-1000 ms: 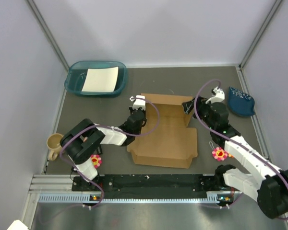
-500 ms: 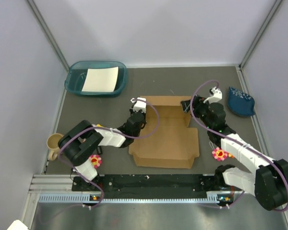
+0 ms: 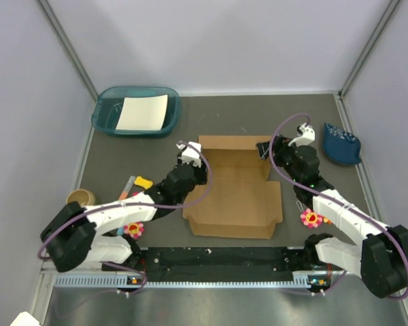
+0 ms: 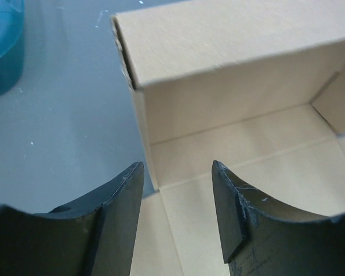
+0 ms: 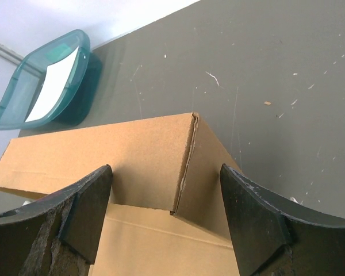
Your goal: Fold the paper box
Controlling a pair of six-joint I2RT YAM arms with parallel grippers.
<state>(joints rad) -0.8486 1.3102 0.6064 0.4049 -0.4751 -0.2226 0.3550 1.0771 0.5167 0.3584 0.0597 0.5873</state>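
One paper box (image 3: 234,187), middle of the table (image 3: 306,115): rear and side walls were found raised, the front panel lying flat, closing judged not yet done. The left fingers (image 4: 118,213) were seen partly parted, the right fingers (image 5: 80,213) wide, nothing held by either.

The paper box (image 3: 234,193) sits mid-desk (image 3: 313,112), its raised back wall on the side away from the arms. The left tool (image 4: 177,169) stands at the box's far left corner, the right tool (image 5: 165,172) at its far right corner. A tray (image 3: 105,115) holding a paper sheet (image 3: 143,112) lies behind, to the left. A mug (image 3: 79,197) rests by the desk's left edge.
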